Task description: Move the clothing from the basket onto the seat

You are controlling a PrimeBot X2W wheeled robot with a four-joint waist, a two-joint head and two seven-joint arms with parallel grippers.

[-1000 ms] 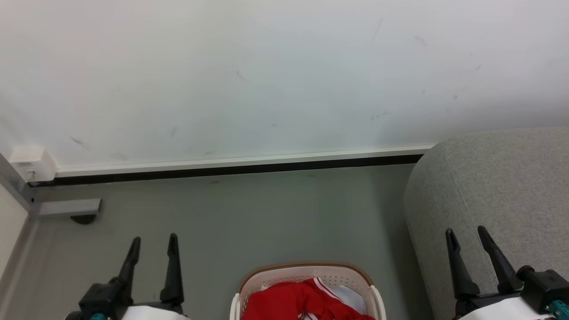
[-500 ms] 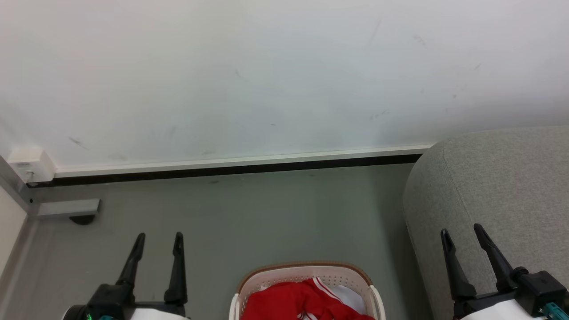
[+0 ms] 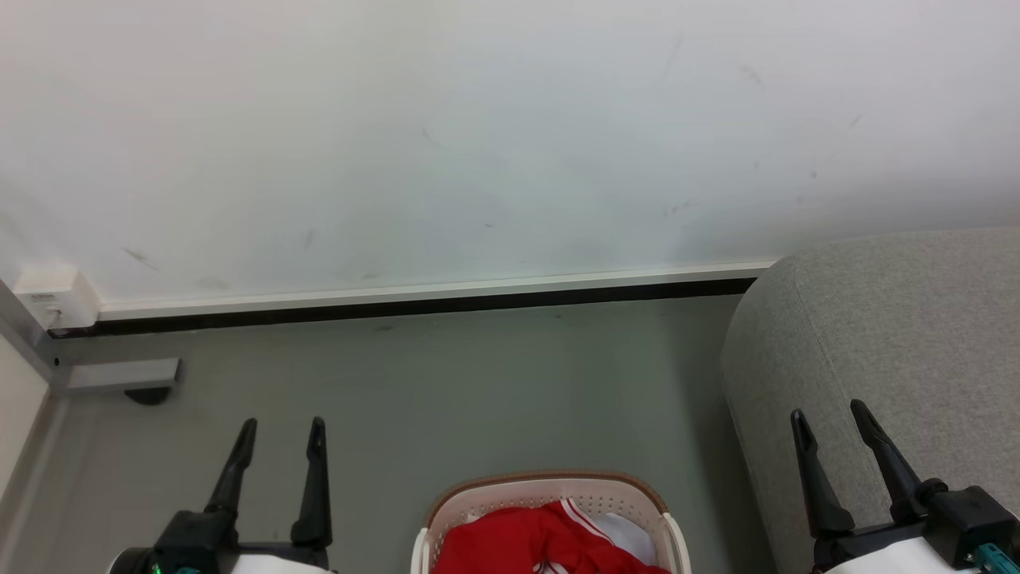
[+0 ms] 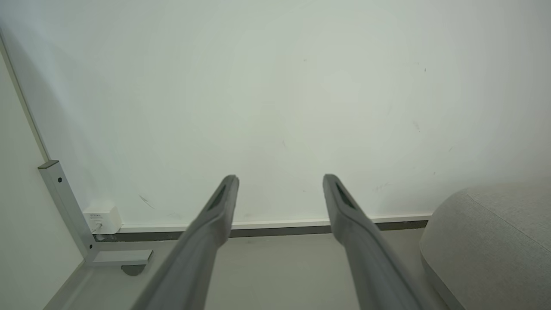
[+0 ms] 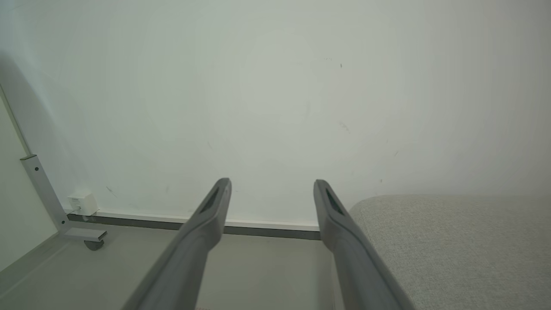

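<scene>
- My left claw (image 3: 283, 422) and right claw (image 3: 829, 410) are both released and empty.
- The red clothing (image 3: 518, 542) lies in the basket (image 3: 550, 485) between them, with the seat (image 3: 900, 319) on the right.
- Risk: a shallow pinch may drop the cloth on the floor (image 3: 478, 383), or tip the basket.

**Layout: basket centre, seat to its right**

Basket (image 3: 510, 501) on the floor (image 3: 446, 383), near centre, with clothing (image 3: 534, 542) heaped inside it. Seat (image 3: 892, 335) just right of the basket. Wall (image 3: 478, 143) behind both, across a strip of floor. Left gripper (image 3: 283, 422) left of the basket, over floor. Right gripper (image 3: 828, 410) over the seat's near left edge.
</scene>
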